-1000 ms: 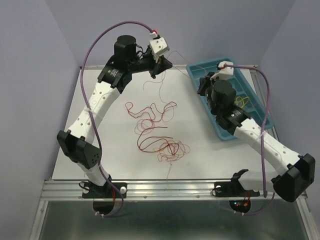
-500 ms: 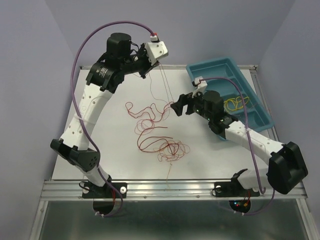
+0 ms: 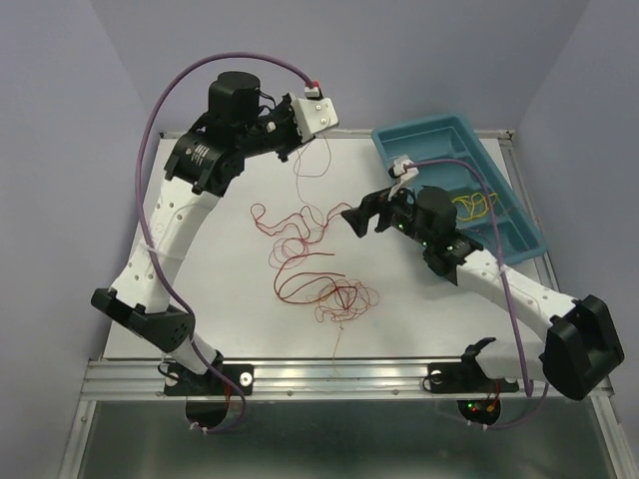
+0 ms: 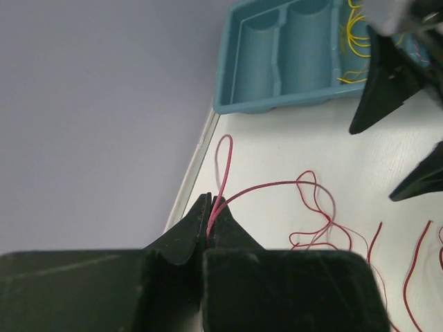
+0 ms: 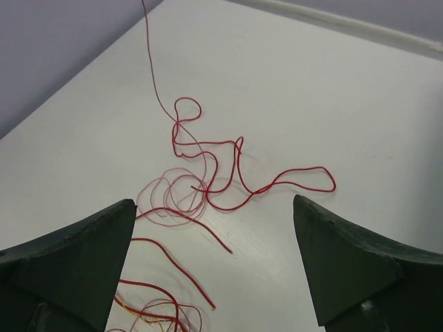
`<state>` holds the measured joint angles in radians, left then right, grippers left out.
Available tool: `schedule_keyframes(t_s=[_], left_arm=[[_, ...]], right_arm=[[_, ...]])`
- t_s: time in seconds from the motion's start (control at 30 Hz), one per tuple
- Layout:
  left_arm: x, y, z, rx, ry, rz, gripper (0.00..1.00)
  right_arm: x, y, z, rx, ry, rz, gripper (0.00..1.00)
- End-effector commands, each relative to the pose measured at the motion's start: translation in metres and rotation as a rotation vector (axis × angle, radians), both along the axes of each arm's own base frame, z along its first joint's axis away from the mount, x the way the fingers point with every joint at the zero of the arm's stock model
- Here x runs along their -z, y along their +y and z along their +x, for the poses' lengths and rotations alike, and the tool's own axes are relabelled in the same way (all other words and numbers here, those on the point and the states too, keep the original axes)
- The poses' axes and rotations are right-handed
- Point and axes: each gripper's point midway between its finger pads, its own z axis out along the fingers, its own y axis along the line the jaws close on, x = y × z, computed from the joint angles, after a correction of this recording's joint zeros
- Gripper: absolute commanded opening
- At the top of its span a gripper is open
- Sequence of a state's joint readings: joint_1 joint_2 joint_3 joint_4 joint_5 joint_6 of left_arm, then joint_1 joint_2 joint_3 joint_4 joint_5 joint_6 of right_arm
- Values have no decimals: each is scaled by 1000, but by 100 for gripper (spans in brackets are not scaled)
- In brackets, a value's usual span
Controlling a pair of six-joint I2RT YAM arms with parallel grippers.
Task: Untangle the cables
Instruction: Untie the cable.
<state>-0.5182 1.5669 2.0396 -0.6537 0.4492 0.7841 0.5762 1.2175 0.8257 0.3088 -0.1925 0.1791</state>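
White table (image 3: pixel 215 299), lilac walls behind, teal tray (image 3: pixel 427 124) at the far right corner. I read the cables (image 3: pixel 312 267) as a loose red tangle lying mid-table, with a few paler orange loops at its near end.

Left gripper (image 4: pixel 211 206) is raised near the far edge of the table. Its jaws are pressed together on one red strand (image 4: pixel 266 185), which loops out past the tips and trails down toward the tangle.

Right gripper (image 5: pixel 213 202) hovers over the far right side of the tangle. The fingers are spread wide with nothing held between them, and I cannot see them touching any wire.

Yellow wires (image 3: pixel 473 206) sit in one of the tray's compartments, well apart from the red tangle.
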Motion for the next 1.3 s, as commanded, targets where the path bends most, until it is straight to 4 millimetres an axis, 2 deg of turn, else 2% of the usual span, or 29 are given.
schedule_keyframes(t_s=[0.0, 0.1, 0.17, 0.43, 0.53, 0.7, 0.87, 0.97, 1.13, 1.27], left_arm=[[-46, -9, -56, 154, -179, -30, 0], [-48, -12, -70, 164, -204, -38, 0], [-56, -11, -76, 170, -229, -56, 0], [-84, -7, -83, 149, -262, -128, 0], [-93, -8, -85, 151, -265, -155, 0], [-103, -10, -88, 152, -255, -191, 0], [-103, -14, -88, 159, -253, -198, 0], [-104, -13, -86, 147, -259, -200, 0], [-104, -14, -85, 144, -252, -207, 0], [-108, -15, -85, 141, -245, -224, 0]], right_arm=[[3, 17, 8, -70, -17, 2, 100], [10, 24, 9, -101, -15, 9, 100], [12, 27, 8, -119, -14, 15, 100], [36, 50, -2, -265, 19, 45, 100], [35, 64, -5, -339, 26, 76, 99], [23, 82, -23, -500, 47, 160, 96], [21, 92, -32, -576, 63, 191, 87], [16, 93, -39, -598, 59, 203, 86], [-3, 98, -64, -659, 11, 219, 88], [-10, 101, -67, -656, -3, 230, 93]])
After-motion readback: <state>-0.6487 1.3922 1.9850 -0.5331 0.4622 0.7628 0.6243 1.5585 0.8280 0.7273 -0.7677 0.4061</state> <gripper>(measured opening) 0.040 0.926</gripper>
